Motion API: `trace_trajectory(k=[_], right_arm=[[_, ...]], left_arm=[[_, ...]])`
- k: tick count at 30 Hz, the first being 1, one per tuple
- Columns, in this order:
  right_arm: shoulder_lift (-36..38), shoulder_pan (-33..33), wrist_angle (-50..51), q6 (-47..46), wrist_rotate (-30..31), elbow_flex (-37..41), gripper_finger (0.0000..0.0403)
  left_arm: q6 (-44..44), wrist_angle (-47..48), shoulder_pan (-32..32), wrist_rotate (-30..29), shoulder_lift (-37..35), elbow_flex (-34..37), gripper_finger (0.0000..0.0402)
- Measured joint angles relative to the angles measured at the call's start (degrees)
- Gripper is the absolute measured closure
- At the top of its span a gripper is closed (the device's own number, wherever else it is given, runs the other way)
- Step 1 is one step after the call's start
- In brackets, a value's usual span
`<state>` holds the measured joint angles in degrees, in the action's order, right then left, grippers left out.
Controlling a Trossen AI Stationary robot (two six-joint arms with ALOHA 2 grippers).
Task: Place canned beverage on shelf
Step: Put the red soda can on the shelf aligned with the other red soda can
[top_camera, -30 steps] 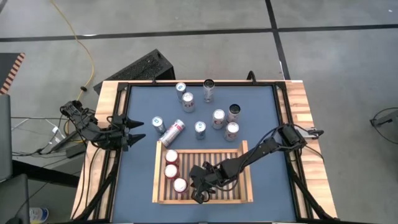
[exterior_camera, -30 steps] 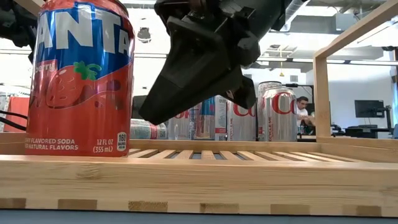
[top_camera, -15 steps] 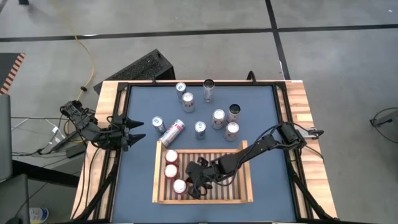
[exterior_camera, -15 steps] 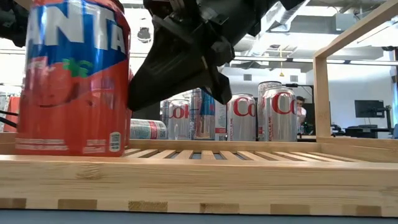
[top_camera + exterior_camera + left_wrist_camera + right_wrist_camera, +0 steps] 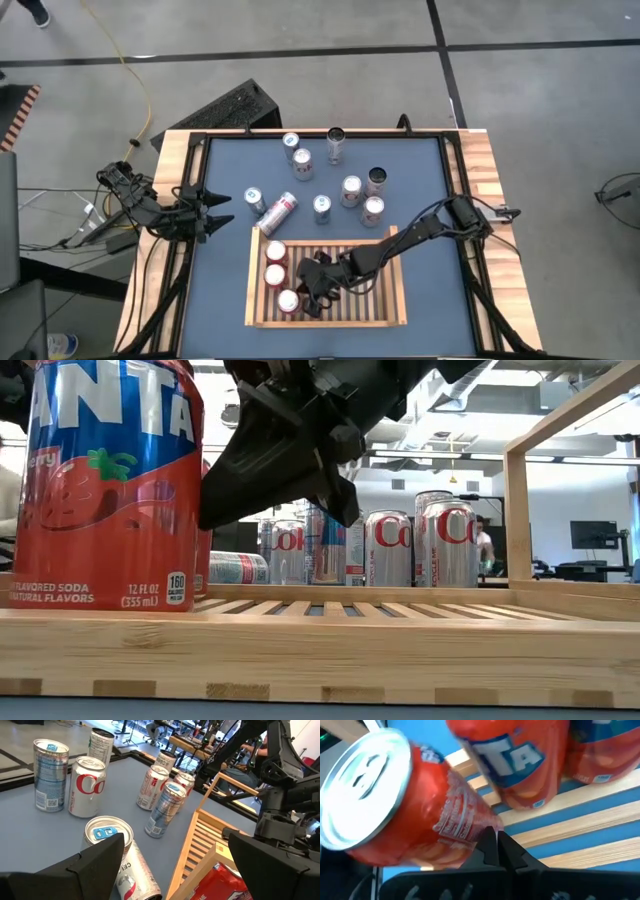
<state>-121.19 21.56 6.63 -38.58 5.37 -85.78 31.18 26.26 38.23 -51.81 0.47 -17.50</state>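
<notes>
In the low view, one red Fanta can stands upright nearest the camera, on the slats of the shelf by its near rim. From above, three red cans stand in a column along the shelf's left end: the near one, a middle one and a far one. The right pincer sits low over the shelf, its two fingers pressed together with nothing between them, their tips just beside the near red can; whether they touch it cannot be told. Beyond the shelf's far rim, on the blue bench, are nine more cans: one silver can lying on its side and eight upright, among them a blue-topped one and a dark-topped one. The left pincer waits at the bench's left edge, fingers spread apart and holding nothing.
</notes>
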Motion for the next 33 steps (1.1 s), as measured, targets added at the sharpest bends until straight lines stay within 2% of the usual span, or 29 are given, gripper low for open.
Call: trace_trajectory(k=[10, 14, 25, 33], right_arm=[[0.0, 0.07, -1.58, 0.83, -1.15, 0.02, 0.0403], [0.0, 0.41, 0.47, -2.46, 0.93, 0.02, 0.0403], [0.02, 6.53, 2.12, -11.14, 9.77, 0.02, 0.0403], [0.02, 5.26, 0.67, -10.1, 8.9, 0.02, 0.0403]], left_arm=[[-0.04, 0.02, 0.01, 0.0, 0.0, 0.0, 0.0053], [-0.04, 0.0, -0.01, 0.0, 0.0, 0.0, 0.0053], [0.02, 0.0, 0.01, 0.0, 0.0, 0.0, 0.0053], [0.14, -0.02, 0.01, 0.0, 0.02, 0.0, 0.0053]])
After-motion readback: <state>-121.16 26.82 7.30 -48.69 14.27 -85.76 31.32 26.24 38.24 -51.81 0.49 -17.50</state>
